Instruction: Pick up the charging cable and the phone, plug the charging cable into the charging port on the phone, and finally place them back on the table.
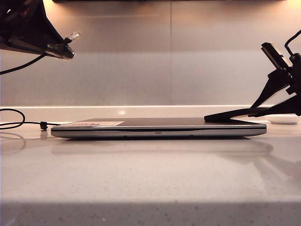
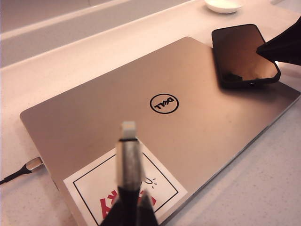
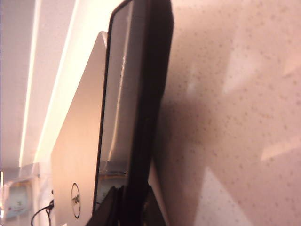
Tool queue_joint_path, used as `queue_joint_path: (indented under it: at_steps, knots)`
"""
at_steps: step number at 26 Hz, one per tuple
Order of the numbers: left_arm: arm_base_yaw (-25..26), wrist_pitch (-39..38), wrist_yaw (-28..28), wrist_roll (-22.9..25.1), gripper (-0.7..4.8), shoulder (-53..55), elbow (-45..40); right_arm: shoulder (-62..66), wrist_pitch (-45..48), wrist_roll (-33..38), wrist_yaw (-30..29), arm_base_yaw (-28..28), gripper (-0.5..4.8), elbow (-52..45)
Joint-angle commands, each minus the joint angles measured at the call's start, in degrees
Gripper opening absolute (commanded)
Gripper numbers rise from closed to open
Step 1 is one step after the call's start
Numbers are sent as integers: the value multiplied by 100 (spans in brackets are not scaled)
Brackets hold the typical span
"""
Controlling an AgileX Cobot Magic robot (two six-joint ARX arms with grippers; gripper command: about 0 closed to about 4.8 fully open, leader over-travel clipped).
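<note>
From the exterior view, your wide silver-grey laptop (image 1: pixel 160 128) lies closed on the pale speckled stone-like table (image 1: pixel 150 174), taking up the middle. Your left gripper (image 1: pixel 66 47) hangs high at the left, well above it, clamped on the silvery plug end of the thin black charging cable (image 1: pixel 71 36); the rest of that cord loops down to the table at the far left. Your right gripper (image 1: pixel 214 117) reaches in low from the right, its black fingers level with the laptop's lid at its right end. The phone is hard to tell apart from the fingers here.

Left wrist view: your left fingers (image 2: pixel 117 207) pinch the plug, which stands upright out of them. Below sits the laptop lid with a pale red-lettered sticker (image 2: pixel 124 190). A second cable plug (image 2: pixel 33 164) meets the laptop's side. The thin flat black phone (image 2: pixel 242 54) rests on the lid's far corner, overhanging its edge, a dark right fingertip over its rim. A small white dish (image 2: pixel 225 4) sits beyond.

Right wrist view: your right gripper (image 3: pixel 124 207) is closed on the phone's near edge, the slab seen edge-on against the laptop, with speckled table alongside.
</note>
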Motion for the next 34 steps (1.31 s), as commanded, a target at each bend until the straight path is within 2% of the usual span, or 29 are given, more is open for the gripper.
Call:
queue_joint_path:
  at_steps: [1, 9, 12, 16, 20, 24, 29, 34]
  knots:
    - [-9, 33, 9, -17, -6, -4, 13, -105, -990, -828, 304, -2, -6, 107]
    - [-9, 33, 9, -20, -6, -4, 13, -588, -2603, -1915, 289, 0, -6, 1119]
    - [-9, 33, 9, -20, -6, -4, 13, -761, -3733, -2717, 299, 0, -6, 1779]
    - [-9, 26, 9, -31, -6, -4, 13, -872, -4631, -3224, 391, 90, -6, 2317]
    - [-13, -59, 11, -278, -6, -4, 13, -1014, -4892, -3383, 494, 365, -6, 2562]
    - [-170, -273, 11, -275, -6, -2, 13, -1161, -4972, -3383, 516, 798, -6, 2603]
    - [-562, -365, 9, -284, -6, -2, 13, -1167, -5650, -3674, 1097, 1351, -6, 2785]
    - [-955, -404, 9, -490, -6, 7, 11, -1165, -6920, -3939, 2041, 2033, -6, 3056]
